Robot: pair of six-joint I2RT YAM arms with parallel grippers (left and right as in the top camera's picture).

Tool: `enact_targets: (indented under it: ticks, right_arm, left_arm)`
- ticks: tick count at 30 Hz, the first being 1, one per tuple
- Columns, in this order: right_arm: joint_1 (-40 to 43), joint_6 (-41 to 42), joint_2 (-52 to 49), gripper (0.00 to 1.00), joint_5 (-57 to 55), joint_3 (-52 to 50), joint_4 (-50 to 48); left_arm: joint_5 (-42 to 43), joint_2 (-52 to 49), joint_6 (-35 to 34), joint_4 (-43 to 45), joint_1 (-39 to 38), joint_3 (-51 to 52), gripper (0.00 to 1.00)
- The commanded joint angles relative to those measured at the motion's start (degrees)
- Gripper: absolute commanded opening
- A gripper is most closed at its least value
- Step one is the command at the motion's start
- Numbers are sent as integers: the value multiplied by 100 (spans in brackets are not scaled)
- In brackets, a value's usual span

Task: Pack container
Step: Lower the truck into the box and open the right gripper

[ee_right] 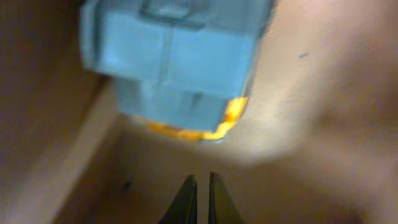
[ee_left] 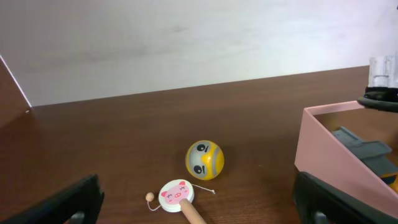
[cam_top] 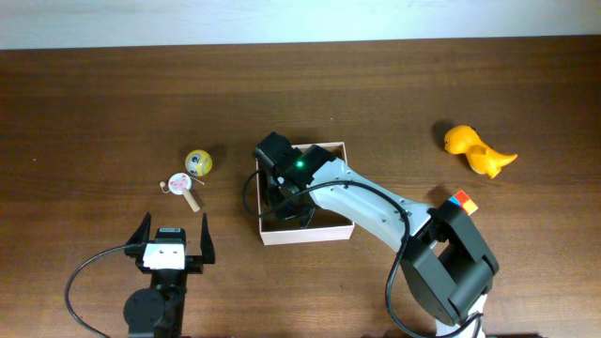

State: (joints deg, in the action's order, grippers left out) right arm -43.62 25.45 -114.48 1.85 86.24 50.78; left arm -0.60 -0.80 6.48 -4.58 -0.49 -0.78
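Mid-bench [cam_top: 94, 103], the container [cam_top: 306, 233] has the right end effector [ee_right: 203, 194] reaching down inside it, its fingers clenched together on nothing. A blue-grey toy [ee_right: 180, 62] with a yellow underside lies in the container just beyond the fingertips, not touching them. The left end effector [cam_top: 174, 230] hangs released, wide apart, to the container's left, facing a yellow ball [cam_top: 198, 161] and a pig rattle [cam_top: 180, 185].
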Motion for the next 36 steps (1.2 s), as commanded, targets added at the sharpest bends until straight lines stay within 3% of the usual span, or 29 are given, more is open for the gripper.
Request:
enact_targets:
  ticks: [1, 9, 27, 36]
  right_arm:
    - [-24, -168, 76, 4, -872, -9, -31]
    - [-15, -431, 74, 4, -1561, -11, -448]
    - [-15, -546, 70, 4, -741, -11, -992]
    - [367, -682, 70, 4, -981, -9, -986]
  left_arm:
    - [68, 39, 92, -20, -22, 24, 99]
    - [68, 39, 92, -20, -22, 24, 99]
    - [68, 39, 92, -20, -22, 24, 99]
    - [68, 39, 92, -20, -22, 24, 99]
